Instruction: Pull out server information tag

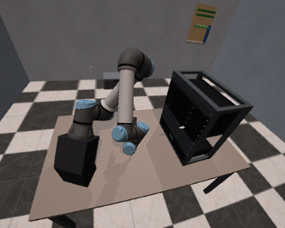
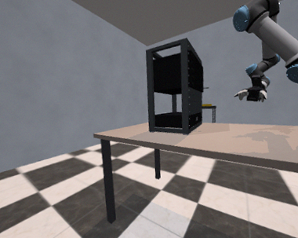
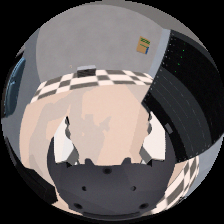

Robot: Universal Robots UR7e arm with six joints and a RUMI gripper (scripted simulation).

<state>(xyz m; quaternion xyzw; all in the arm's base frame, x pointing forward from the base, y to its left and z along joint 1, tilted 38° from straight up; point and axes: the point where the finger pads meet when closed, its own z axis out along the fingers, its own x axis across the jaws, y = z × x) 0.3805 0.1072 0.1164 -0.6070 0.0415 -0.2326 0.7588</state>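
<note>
The rack stands on the bench, and the tool hangs in the air well short of the rack's front, fingers spread wide with nothing between them. One pale information tag seems to stick out of the rack's front about halfway up, though it is too small to be sure. To read tags well, approach the rack's front squarely and slowly, avoiding any shove. No service tag is legible; the poster on the wall behind the rack shows only coloured bars.

Grey arm — blue joint caps, black pedestal.
</note>
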